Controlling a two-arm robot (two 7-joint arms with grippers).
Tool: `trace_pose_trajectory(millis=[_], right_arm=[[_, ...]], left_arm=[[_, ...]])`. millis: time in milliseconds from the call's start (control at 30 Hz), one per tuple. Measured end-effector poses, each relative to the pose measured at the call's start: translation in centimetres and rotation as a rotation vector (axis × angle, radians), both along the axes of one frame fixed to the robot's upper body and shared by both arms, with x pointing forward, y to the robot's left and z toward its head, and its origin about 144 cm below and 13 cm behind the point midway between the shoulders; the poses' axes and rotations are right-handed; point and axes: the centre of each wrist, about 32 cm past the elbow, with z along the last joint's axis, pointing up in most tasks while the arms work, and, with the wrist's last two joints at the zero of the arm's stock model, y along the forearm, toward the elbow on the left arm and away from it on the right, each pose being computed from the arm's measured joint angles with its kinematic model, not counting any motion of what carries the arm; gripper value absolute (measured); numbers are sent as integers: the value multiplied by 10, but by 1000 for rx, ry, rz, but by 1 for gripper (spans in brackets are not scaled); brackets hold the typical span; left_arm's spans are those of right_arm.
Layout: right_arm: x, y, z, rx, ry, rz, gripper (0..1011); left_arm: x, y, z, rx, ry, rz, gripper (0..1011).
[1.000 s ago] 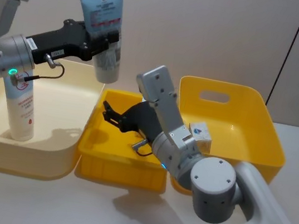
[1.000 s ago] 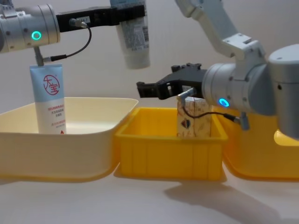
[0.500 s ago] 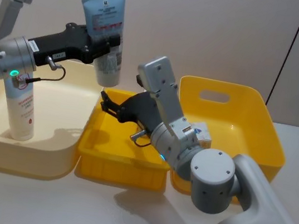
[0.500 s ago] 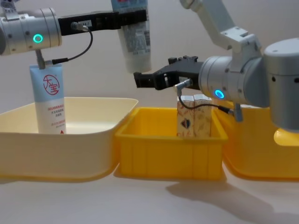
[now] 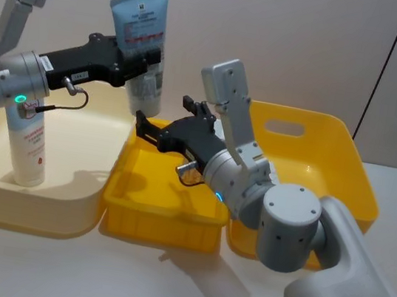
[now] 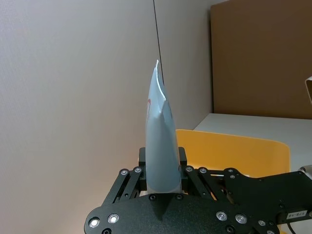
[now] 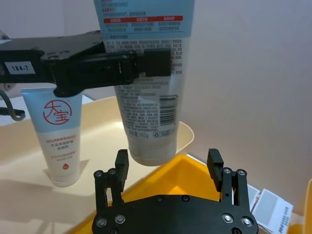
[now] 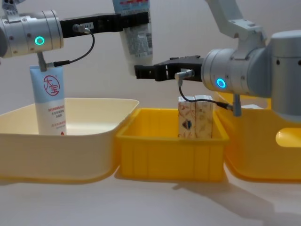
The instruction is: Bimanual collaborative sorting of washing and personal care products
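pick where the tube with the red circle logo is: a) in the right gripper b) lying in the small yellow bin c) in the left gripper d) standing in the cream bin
D: the red-circle tube stands upright in the cream bin; the left gripper holds the red-banded tube, the right gripper is open.

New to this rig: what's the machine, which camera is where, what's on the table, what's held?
It is a two-armed robot. Head view looks down from above, chest view sideways across the table; each wrist view rides on an arm. The left gripper is shut on a red-banded tube, held aloft. The right gripper is open, pointed at the tube's lower end. On the table: a cream bin with a red-circle tube standing in it, a small yellow bin, a larger yellow bin, and pale cartons; which yellow bin holds them is unclear.
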Motion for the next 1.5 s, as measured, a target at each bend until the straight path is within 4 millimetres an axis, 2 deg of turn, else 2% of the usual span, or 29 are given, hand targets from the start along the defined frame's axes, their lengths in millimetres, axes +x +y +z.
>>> trace_pose_trajectory(millis=[900, 1500], right_arm=[[15, 19, 19, 82, 37, 74, 1001], [20, 37, 17, 29, -9, 49, 1001]], left_arm=[[0, 3, -6, -6, 14, 13, 310], [-1, 5, -9, -11, 17, 25, 308]])
